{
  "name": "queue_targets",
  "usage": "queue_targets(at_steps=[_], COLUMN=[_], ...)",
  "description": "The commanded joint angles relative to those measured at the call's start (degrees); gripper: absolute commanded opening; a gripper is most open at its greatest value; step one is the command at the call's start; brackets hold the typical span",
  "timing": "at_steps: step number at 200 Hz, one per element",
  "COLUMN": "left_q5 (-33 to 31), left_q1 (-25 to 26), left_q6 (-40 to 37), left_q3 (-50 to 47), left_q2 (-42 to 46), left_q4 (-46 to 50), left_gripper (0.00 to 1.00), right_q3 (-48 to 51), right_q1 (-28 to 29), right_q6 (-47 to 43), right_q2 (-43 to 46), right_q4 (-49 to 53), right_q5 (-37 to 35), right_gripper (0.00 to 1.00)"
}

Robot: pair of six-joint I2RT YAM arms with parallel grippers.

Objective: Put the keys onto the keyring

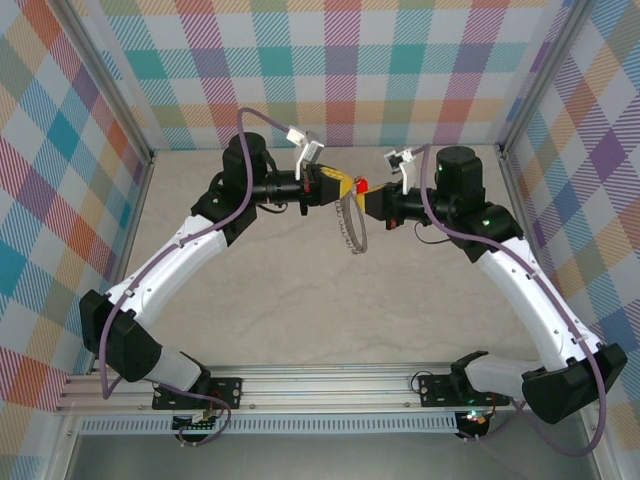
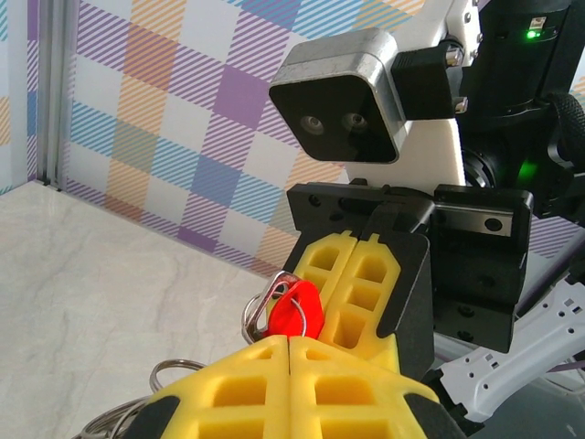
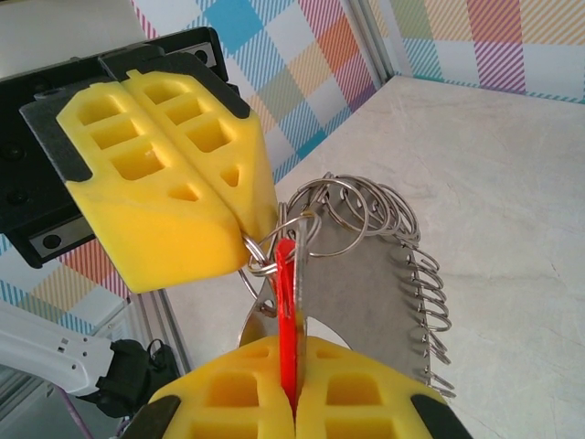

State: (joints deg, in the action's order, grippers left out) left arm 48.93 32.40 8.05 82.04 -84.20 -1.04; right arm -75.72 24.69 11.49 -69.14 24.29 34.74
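Observation:
Both grippers meet in mid-air above the middle of the table. My right gripper (image 1: 372, 200) (image 3: 292, 355) is shut on the key (image 3: 286, 293), a red plastic head standing edge-on between its yellow pads, its tip among the small loops. My left gripper (image 1: 338, 186) (image 2: 291, 340) is shut on the keyring (image 3: 366, 256), pinching a small loop (image 3: 259, 251) at its top. The grey ring (image 1: 352, 228), fringed with loops, hangs down below the two grippers. In the left wrist view the red key head (image 2: 294, 309) sits between the two pairs of yellow fingers, threaded by a thin wire loop.
The pale marble tabletop (image 1: 300, 300) lies below. Checkered walls (image 1: 340, 60) close in the back and sides, with metal posts at the corners. An aluminium rail (image 1: 330, 385) carries both arm bases at the near edge.

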Motion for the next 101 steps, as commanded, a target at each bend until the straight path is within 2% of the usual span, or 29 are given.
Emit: queue_targets(at_steps=[1,52,101], left_q5=[1.38,1.47,1.52], left_q1=[0.47,0.55,0.64], left_q6=[-0.67,-0.67,-0.67], left_q3=[1.43,1.78,1.81], left_q2=[-0.02,-0.48,-0.64], left_q4=[-0.58,-0.74,-0.81], left_gripper=[0.00,0.00,0.00], right_q3=[2.16,5.12,3.39], right_q1=[-0.34,-0.34,-0.34], right_q6=[0.20,1.18,0.50], right_q2=[1.45,2.78,2.28], right_q4=[-1.92,-2.83,-1.82], right_q5=[0.81,1.28,0.93], right_gripper=[0.00,0.00,0.00])
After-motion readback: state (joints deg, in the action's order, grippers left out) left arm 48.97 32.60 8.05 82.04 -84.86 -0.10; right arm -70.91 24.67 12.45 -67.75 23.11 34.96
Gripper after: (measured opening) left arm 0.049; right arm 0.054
